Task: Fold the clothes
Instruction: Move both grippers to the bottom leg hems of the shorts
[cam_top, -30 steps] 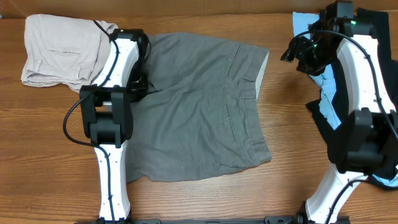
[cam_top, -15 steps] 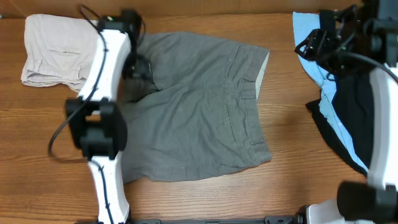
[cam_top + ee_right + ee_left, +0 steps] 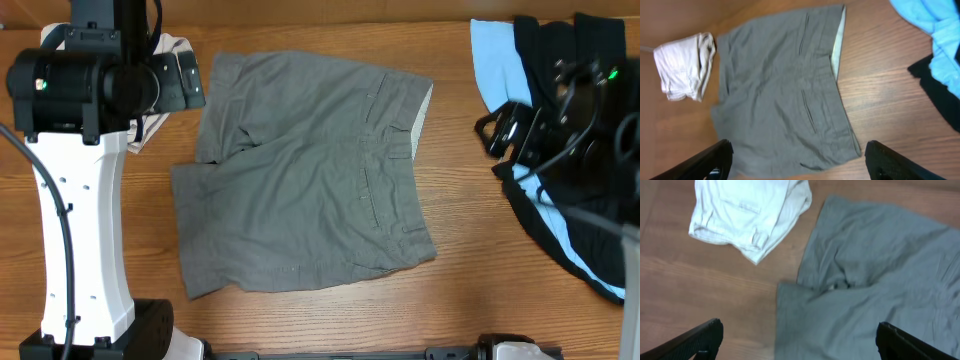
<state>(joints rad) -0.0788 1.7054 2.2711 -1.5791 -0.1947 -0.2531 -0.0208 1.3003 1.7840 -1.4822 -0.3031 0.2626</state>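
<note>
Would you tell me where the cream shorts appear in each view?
Overhead: cream shorts top left, mostly hidden behind the left arm.
Left wrist: cream shorts top left, unobstructed.
Right wrist: cream shorts at left edge.
Shared landmark: grey shorts, beside them in every view.

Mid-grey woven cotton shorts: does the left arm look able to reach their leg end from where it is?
Probably yes. The left pincer hangs open above the leg end of the mid-grey woven cotton shorts; nothing lies on that cloth, and the crumpled cream-beige shorts sit off to the side.
</note>
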